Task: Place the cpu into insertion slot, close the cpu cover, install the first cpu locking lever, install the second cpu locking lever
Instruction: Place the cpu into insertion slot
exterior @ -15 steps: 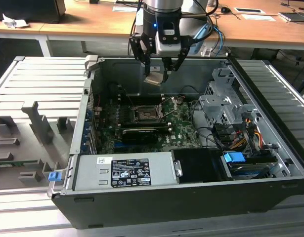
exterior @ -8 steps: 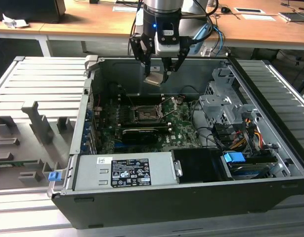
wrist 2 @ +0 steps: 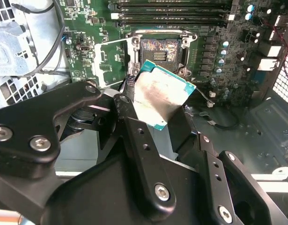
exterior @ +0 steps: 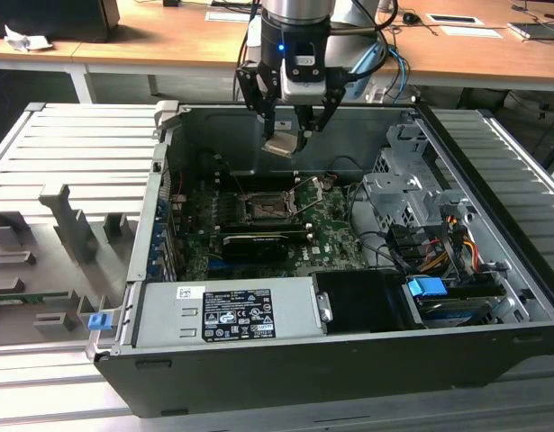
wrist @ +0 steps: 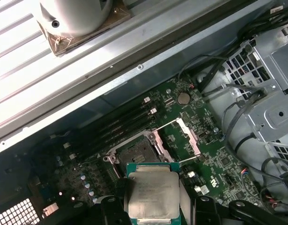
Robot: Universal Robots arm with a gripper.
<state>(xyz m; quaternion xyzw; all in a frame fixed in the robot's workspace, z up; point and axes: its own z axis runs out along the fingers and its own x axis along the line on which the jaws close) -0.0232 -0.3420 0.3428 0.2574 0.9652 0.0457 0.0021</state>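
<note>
The cpu, a small flat silvery-grey chip, hangs gripped in the black hand above the empty square black insertion slot, no step yet done.

Arm: silver-grey cylinder at the exterior view's top centre; blue indicator light is glowing. Gripper: black linkage fingers are carrying silver screws.
</note>
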